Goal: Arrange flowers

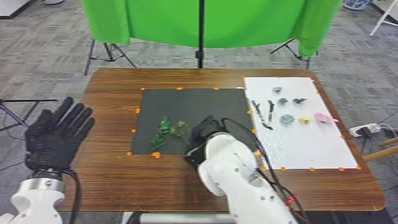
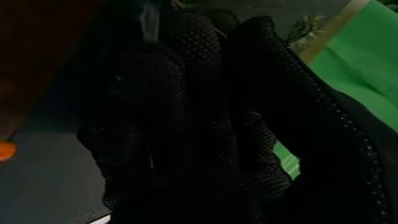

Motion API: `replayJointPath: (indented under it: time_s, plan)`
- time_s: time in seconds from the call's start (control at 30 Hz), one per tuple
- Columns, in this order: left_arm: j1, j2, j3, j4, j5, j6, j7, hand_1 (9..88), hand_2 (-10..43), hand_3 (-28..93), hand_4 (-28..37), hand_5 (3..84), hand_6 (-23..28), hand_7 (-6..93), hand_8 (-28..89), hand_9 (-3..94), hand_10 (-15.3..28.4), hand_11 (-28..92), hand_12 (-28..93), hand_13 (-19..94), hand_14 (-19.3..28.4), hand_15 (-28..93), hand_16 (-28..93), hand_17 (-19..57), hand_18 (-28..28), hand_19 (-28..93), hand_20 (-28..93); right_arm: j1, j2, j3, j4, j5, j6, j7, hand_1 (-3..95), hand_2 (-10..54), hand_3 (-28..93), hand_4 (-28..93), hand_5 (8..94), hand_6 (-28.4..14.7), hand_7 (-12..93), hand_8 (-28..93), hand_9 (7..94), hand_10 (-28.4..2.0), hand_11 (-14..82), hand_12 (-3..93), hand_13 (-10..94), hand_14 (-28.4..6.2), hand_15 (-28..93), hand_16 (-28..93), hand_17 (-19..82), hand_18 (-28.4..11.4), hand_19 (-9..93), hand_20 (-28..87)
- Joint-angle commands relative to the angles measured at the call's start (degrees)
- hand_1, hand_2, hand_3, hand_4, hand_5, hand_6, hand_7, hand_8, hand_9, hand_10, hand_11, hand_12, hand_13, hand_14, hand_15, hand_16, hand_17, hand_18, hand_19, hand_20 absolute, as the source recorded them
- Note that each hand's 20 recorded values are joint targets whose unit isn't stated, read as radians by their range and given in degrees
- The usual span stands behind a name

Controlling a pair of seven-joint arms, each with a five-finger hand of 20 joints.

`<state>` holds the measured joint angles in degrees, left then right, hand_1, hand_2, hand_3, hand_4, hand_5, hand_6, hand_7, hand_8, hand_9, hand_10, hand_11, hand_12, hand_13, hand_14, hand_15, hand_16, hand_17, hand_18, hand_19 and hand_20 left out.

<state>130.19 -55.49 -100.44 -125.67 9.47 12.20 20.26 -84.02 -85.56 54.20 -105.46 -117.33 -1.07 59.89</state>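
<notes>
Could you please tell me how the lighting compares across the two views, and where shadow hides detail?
Head view: fairly even light, the white sheet brightest, the dark mat showing little glare. Right wrist view: far darker, deep shadow hiding much of the right hand, the green cloth clearly brighter.
</notes>
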Motion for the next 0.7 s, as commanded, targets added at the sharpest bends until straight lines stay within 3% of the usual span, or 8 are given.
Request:
replayJointPath:
  time_s: [0.03, 0.7]
  plan:
    - [-0.67, 0.47, 0.65, 0.42, -0.52, 0.83, -1.11, 27.3, 9.4, 79, -28.3, 44.0, 7.3, 7.9, -8, 38.6, 13.3, 14, 9, 32, 12.5, 15, -1, -4.4, 12.6, 28, 12, -0.56, -1.83, -1.05, -0.2, -0.27, -1.7, 0.41, 52.5, -9.5, 76, -20, 74.0, -5.5, 33, 15, 82.9, -14.3, 26.7, 41.2, 79, -11.3, 60, 28, 50, -24.1, 93, 48]
    - [0.85, -0.37, -0.15, 0.06, -1.55, -0.32, 1.05, 28.1, 7.8, 79, -28.3, 44.0, 7.4, 8.1, -8, 38.6, 13.3, 14, 10, 32, 12.4, 15, -1, -4.3, 12.6, 28, 12, -0.45, 1.1, -0.91, -3.94, 0.92, -2.57, -1.32, 46.4, -9.5, 78, -18, 70.3, -8.9, 19, 7, 78.5, -17.4, 29.4, 33.6, 74, -14.1, 63, 28, 47, -24.8, 93, 48]
